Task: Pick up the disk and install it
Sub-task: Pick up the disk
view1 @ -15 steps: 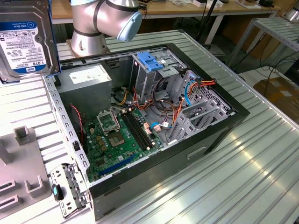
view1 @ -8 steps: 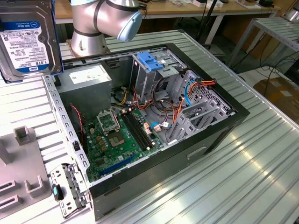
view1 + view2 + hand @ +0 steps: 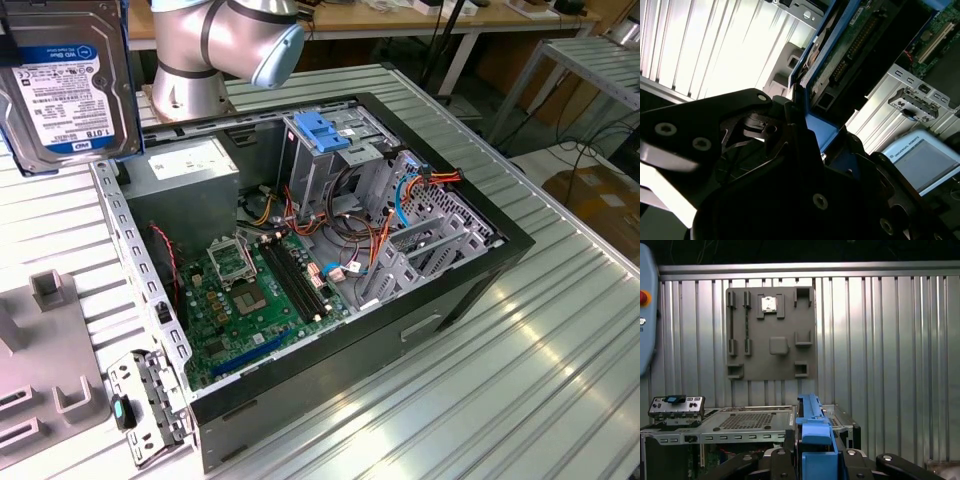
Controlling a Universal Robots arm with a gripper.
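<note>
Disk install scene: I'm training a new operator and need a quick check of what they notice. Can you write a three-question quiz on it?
1. True or false: the disk is outside the computer case.
2. What is the gripper shut on? A) nothing B) the disk C) a screwdriver
3. Fill in: the latch on top of the drive cage is coloured ____.
Key: 1 true; 2 B; 3 blue.

The disk [image 3: 65,85] is silver-grey with bright blue rails (its label white, banded blue); the table [image 3: 560,340] is ribbed silver, the motherboard [image 3: 250,300] green, the fingers [image 3: 790,455] black.
</note>
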